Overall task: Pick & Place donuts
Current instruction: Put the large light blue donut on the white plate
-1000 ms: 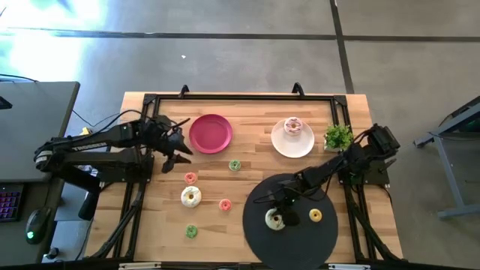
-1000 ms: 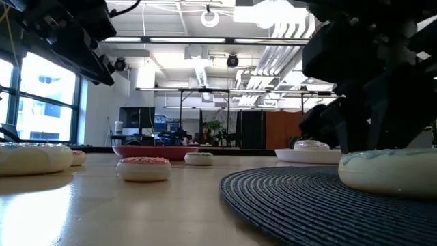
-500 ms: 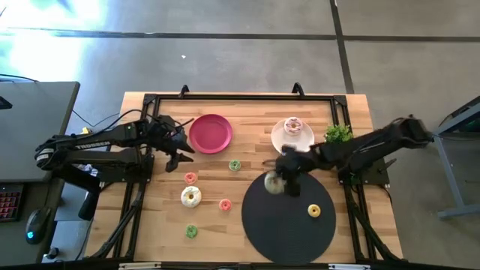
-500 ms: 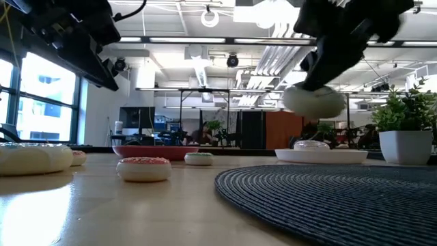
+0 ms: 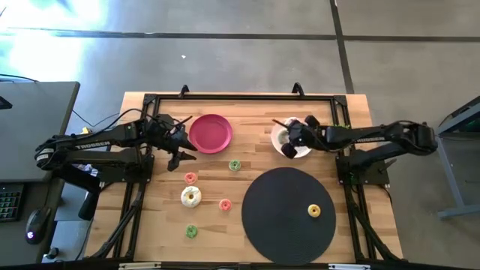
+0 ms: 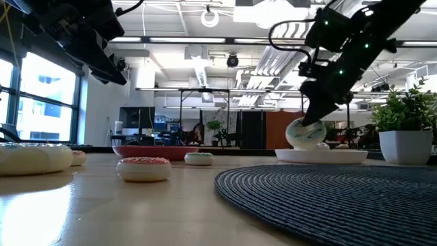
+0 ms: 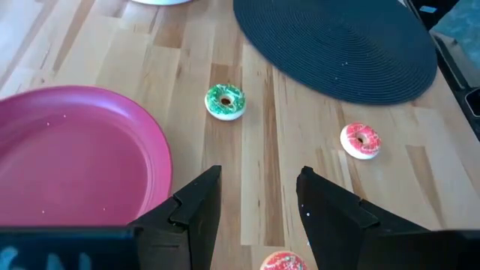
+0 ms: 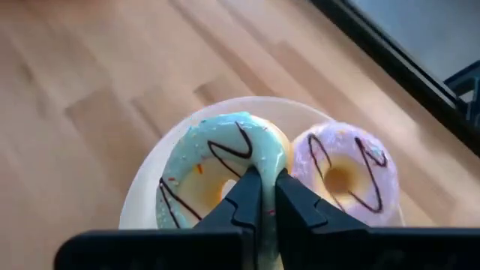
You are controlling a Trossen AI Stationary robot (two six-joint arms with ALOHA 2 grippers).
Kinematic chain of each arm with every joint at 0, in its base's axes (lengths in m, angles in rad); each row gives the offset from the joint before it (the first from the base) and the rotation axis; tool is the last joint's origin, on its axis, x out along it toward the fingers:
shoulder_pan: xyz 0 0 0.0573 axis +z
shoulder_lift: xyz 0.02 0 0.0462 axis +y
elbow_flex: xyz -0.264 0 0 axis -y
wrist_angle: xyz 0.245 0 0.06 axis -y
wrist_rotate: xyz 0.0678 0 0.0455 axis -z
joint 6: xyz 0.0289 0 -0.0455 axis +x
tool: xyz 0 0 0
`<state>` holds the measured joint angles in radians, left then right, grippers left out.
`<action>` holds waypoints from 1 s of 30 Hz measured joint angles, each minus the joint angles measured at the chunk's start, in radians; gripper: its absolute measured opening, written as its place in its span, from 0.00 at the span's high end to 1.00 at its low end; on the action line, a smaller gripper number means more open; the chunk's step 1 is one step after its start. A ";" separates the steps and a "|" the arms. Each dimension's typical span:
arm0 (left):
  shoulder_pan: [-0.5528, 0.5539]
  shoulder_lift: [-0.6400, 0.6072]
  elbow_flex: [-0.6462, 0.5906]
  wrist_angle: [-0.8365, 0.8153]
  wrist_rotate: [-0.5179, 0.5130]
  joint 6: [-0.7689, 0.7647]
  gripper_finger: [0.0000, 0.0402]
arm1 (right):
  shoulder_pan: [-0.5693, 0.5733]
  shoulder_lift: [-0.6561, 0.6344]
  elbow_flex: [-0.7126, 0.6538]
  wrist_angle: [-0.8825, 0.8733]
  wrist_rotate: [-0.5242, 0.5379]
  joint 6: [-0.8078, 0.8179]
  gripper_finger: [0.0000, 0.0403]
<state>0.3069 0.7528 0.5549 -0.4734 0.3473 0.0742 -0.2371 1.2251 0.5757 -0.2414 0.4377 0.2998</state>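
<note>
Right gripper (image 8: 261, 196) clenched on the mint-frosted donut (image 8: 217, 166), touching the pink-frosted donut (image 8: 346, 174) on the white plate (image 8: 150, 174); plate partly hidden. Left gripper (image 7: 259, 196) released beside the pink plate (image 7: 67, 161).

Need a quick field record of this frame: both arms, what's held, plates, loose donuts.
right pincer: shut on the mint donut, over the white plate
white plate contents: pink donut beside the mint one
left pincer: open, empty, hovering beside the pink plate
pink plate: nothing on it
black mat: one yellow donut
loose on wood: white donut, green donut, three more small ones
plant: at the right edge of the table
</note>
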 joint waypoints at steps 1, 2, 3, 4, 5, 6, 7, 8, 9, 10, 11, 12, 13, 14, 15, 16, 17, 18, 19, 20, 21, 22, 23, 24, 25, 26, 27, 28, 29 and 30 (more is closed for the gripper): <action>0.000 0.000 0.000 0.001 0.000 0.000 0.58 | -0.016 0.000 -0.014 0.041 -0.002 -0.014 0.97; 0.000 0.000 0.000 0.000 0.000 0.000 0.58 | -0.030 0.000 -0.028 0.077 -0.002 -0.024 0.97; 0.000 0.000 0.000 0.000 0.000 0.000 0.58 | -0.046 0.000 -0.042 0.103 -0.008 -0.028 0.97; 0.000 0.000 0.000 -0.001 -0.001 -0.003 0.58 | -0.060 0.000 -0.054 0.116 -0.021 -0.026 0.97; 0.000 0.000 0.000 -0.001 -0.001 -0.005 0.58 | -0.075 0.000 -0.065 0.122 -0.040 -0.011 0.97; 0.000 0.000 0.000 -0.001 -0.002 -0.007 0.58 | -0.088 0.000 -0.075 0.130 -0.058 0.009 0.96; 0.000 0.000 0.000 -0.001 -0.002 -0.007 0.58 | -0.099 0.000 -0.084 0.140 -0.075 0.029 0.95; 0.000 0.000 0.000 -0.001 -0.002 -0.007 0.58 | -0.109 0.000 -0.096 0.159 -0.091 0.048 0.94; 0.000 0.000 0.000 0.000 -0.002 -0.007 0.58 | -0.116 0.000 -0.110 0.183 -0.105 0.062 0.93; 0.000 0.000 0.000 0.000 -0.002 -0.006 0.58 | -0.122 0.000 -0.127 0.208 -0.122 0.067 0.92; 0.000 0.000 0.000 0.000 -0.002 -0.007 0.58 | -0.125 0.000 -0.142 0.235 -0.141 0.066 0.92; 0.000 0.000 0.000 -0.001 -0.002 -0.006 0.58 | -0.128 0.000 -0.154 0.265 -0.162 0.062 0.91; 0.000 0.000 0.000 -0.001 -0.002 -0.006 0.58 | -0.130 0.000 -0.162 0.297 -0.189 0.056 0.91; 0.000 0.000 0.000 0.000 -0.002 -0.006 0.58 | -0.130 0.000 -0.169 0.322 -0.211 0.042 0.90; 0.000 0.000 0.000 0.000 -0.002 -0.006 0.58 | -0.130 0.000 -0.173 0.331 -0.220 0.024 0.90; 0.000 0.000 0.000 0.000 -0.002 -0.006 0.58 | -0.130 0.000 -0.177 0.330 -0.220 0.002 0.89; 0.000 0.000 0.000 0.000 -0.002 -0.006 0.58 | -0.130 0.002 -0.181 0.327 -0.211 -0.013 0.88; 0.000 0.000 0.000 0.000 -0.002 -0.006 0.58 | -0.130 0.007 -0.181 0.321 -0.193 -0.021 0.87; 0.000 0.000 0.000 0.000 -0.002 -0.006 0.58 | -0.130 0.013 -0.181 0.317 -0.182 -0.026 0.85; 0.000 0.000 0.000 0.000 -0.002 -0.006 0.58 | -0.131 0.023 -0.181 0.314 -0.178 -0.029 0.83; 0.000 0.000 0.000 0.000 -0.002 -0.006 0.58 | -0.132 0.035 -0.181 0.316 -0.174 -0.035 0.81; 0.000 0.000 0.000 0.000 -0.002 -0.006 0.58 | -0.132 0.046 -0.181 0.320 -0.173 -0.038 0.78; 0.000 0.000 -0.001 0.000 -0.002 -0.006 0.58 | -0.132 0.058 -0.181 0.326 -0.174 -0.038 0.75; 0.000 0.000 -0.001 0.000 -0.002 -0.006 0.58 | -0.132 0.069 -0.181 0.336 -0.175 -0.039 0.72; 0.000 0.000 -0.001 0.000 -0.002 -0.006 0.58 | -0.132 0.077 -0.181 0.347 -0.178 -0.039 0.69; 0.000 0.000 -0.001 0.000 -0.002 -0.006 0.58 | -0.132 0.085 -0.180 0.359 -0.183 -0.039 0.67; 0.000 0.000 -0.001 0.000 -0.002 -0.006 0.58 | -0.132 0.090 -0.180 0.369 -0.184 -0.039 0.64; 0.000 0.000 -0.001 0.000 -0.002 -0.005 0.58 | -0.132 0.091 -0.179 0.374 -0.184 -0.039 0.61; 0.000 0.000 -0.001 0.000 -0.002 -0.006 0.58 | -0.132 0.091 -0.171 0.367 -0.186 -0.043 0.59; 0.000 0.000 -0.001 0.000 -0.002 -0.005 0.58 | -0.132 0.088 -0.156 0.355 -0.187 -0.058 0.56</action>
<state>0.3069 0.7528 0.5541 -0.4732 0.3458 0.0689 -0.3691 1.3126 0.4196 0.1134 0.2511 0.2415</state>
